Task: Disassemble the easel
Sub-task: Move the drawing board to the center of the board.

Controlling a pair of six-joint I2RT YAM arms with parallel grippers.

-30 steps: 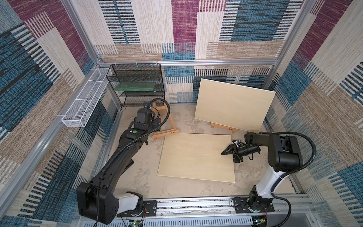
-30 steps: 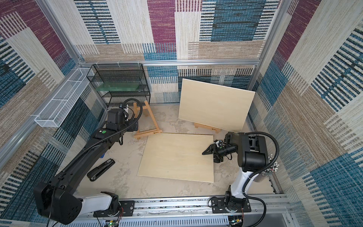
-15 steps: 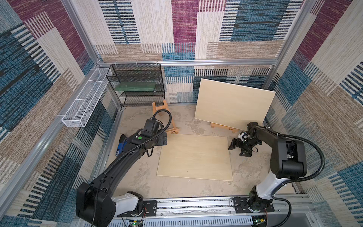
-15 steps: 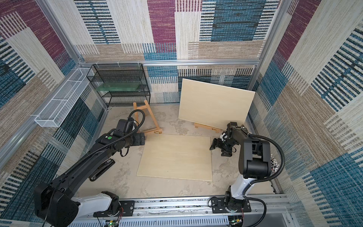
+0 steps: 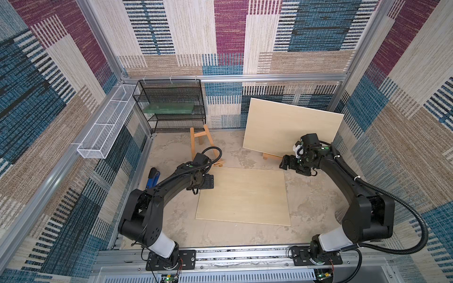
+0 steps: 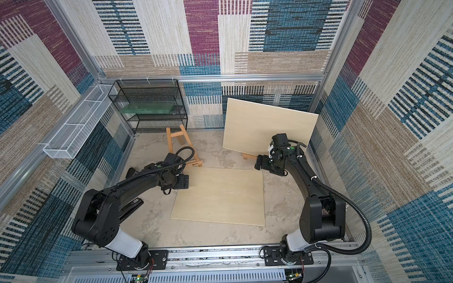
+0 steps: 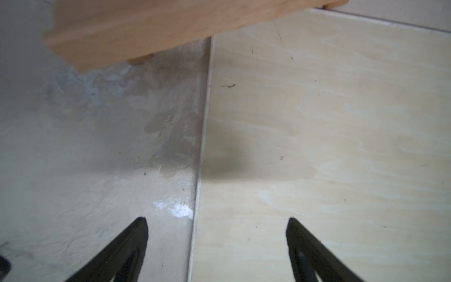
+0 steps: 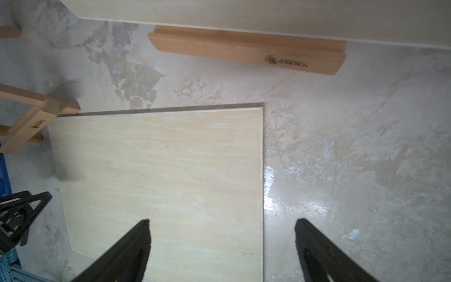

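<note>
Easel (image 5: 193, 144) looked like light, stiff wood, best pinched at a leg or its ledge; my left hand (image 7: 216, 221) and right hand (image 8: 222, 221) both hung apart, empty.

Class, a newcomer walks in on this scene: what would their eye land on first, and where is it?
Two pale boards stand out: the flat board lies mid-table, the upright board rests on an easel ledge at the back right. A bare easel stands by the black rack at the back; the left pincer and right pincer hang open over the flat board's side edges.
</note>
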